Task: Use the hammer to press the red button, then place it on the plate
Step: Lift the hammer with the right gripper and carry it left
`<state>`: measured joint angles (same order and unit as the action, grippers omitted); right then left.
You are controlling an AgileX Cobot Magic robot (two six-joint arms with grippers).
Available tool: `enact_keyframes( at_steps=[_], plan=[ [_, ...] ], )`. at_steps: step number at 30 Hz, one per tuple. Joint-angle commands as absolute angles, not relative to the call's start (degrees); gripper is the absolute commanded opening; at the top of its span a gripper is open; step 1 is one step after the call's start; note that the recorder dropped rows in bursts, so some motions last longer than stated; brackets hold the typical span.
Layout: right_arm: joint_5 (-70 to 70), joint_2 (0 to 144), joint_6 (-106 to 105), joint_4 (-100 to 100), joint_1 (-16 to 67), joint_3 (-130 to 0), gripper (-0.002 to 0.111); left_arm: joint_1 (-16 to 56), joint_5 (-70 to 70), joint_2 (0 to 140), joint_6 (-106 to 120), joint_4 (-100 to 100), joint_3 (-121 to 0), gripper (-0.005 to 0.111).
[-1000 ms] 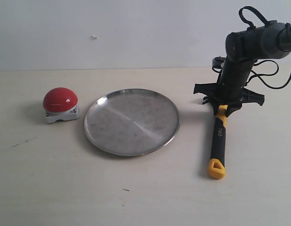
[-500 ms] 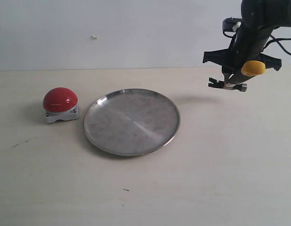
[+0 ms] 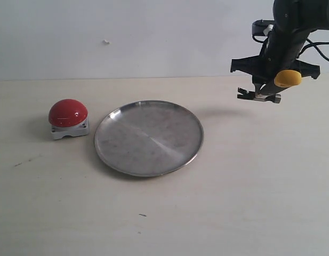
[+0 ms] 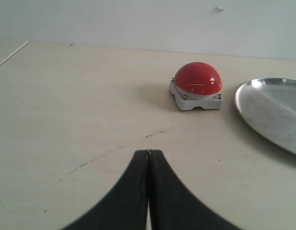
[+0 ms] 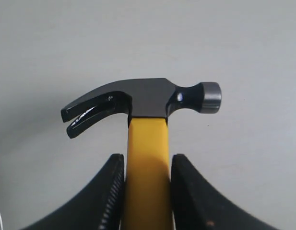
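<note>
My right gripper [image 3: 265, 85] holds the hammer [image 5: 143, 103] up in the air at the back right, shut on its yellow handle just below the dark head. In the exterior view the head [image 3: 258, 96] points toward the left and the yellow looped end [image 3: 288, 78] faces the camera. The silver plate [image 3: 149, 137] lies mid-table. The red button [image 3: 68, 113] on its white base sits left of the plate. The left wrist view shows the red button [image 4: 197, 79] ahead of my left gripper [image 4: 148, 152], which is shut and holds nothing, with the plate [image 4: 275, 112] beside it.
A pale wall [image 3: 127, 32] runs along the back of the light tabletop [image 3: 207, 213]. Faint dark scuffs mark the table [image 4: 104, 153] in front of my left gripper.
A second ago the hammer lay on the table with my right gripper down on its handle near the head. It has since been lifted off the table; over the last half second it barely moved.
</note>
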<state>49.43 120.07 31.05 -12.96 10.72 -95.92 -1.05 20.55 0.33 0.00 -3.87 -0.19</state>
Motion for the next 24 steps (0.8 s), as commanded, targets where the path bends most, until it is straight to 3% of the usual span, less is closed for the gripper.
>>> enact_keyframes(
  at_steps=[1,12,24],
  plan=[
    [44.9,119.0,33.8,-20.4,13.0,-96.2,0.000,-1.0,20.2,0.0,0.0,-3.8,0.0,0.000],
    [38.2,116.9,69.7,-61.6,23.9,-87.5,0.000,-1.0,20.2,0.0,0.0,-3.8,0.0,0.000],
    [35.9,110.3,98.6,-88.8,24.7,-72.9,0.000,-1.0,20.2,0.0,0.0,-3.8,0.0,0.000]
  ],
)
